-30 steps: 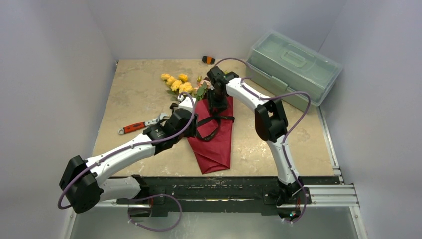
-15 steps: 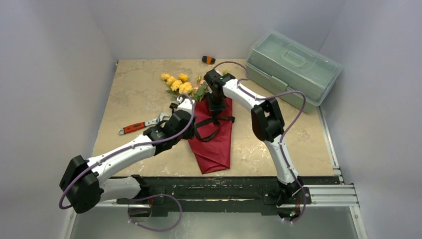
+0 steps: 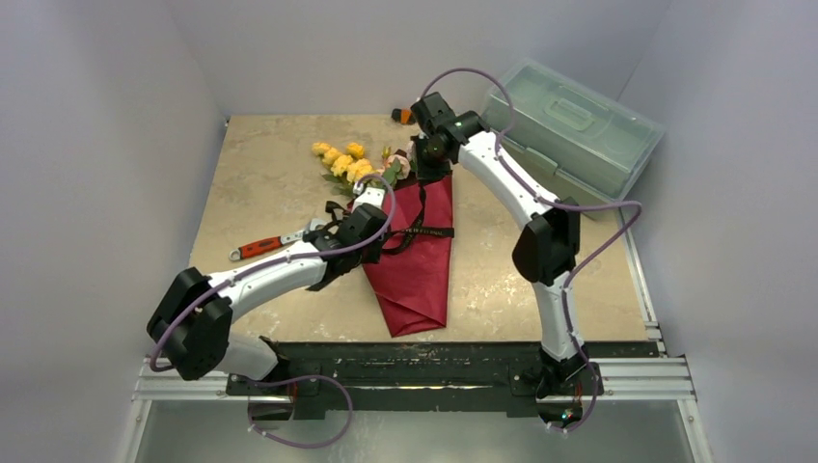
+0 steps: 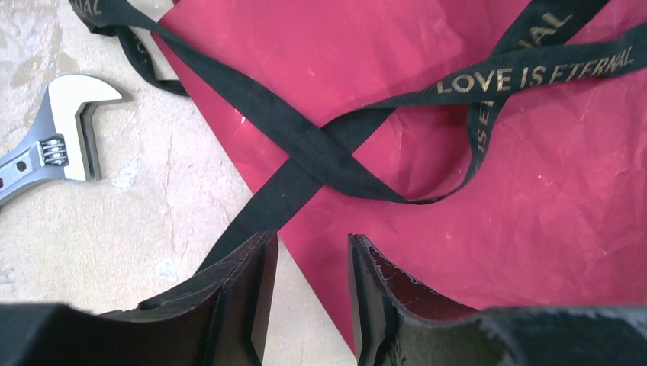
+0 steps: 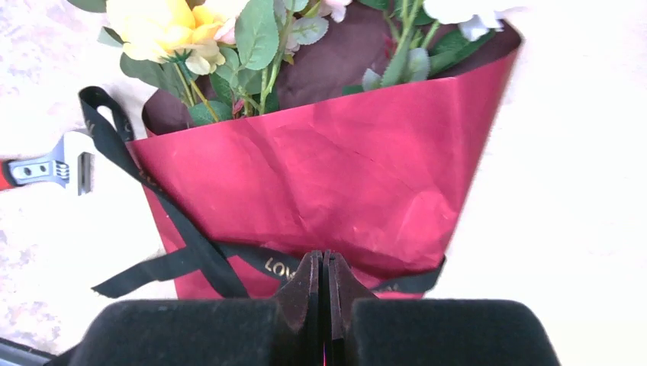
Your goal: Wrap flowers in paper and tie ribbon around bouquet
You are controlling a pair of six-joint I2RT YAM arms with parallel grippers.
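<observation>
The bouquet [image 3: 415, 253] lies in the middle of the table [image 3: 260, 178], with its point towards the near edge and its open mouth towards the far edge. The paper [image 5: 320, 175] is a dark red cone, creased. The flowers [image 3: 345, 162] spill out of its mouth, yellow blooms on the left and paler ones with green leaves beside them.

The ribbon [image 4: 305, 145] lies across the cone about halfway along it. It crosses over itself near the cone's left edge (gold letters on it read LOVE IS ETERNAL). One strand runs off the paper onto the table and ends at the outer side of the left claw's left finger. A loop of it lies on the table near the head of the wrench [image 3: 270, 244].

The left claw [image 4: 311, 248] sits low at the cone's left edge with its fingers apart. Only table and paper show in the gap, so it grips nothing. The right claw [image 5: 322, 263] hangs over the mouth end of the cone with its fingers pressed flat together, and a strand of the ribbon is pinched between them.

The wrench lies left of the bouquet. A clear box [image 3: 569, 125] stands at the far right corner, and a small orange-and-black thing [image 3: 403, 116] lies by the far edge.
</observation>
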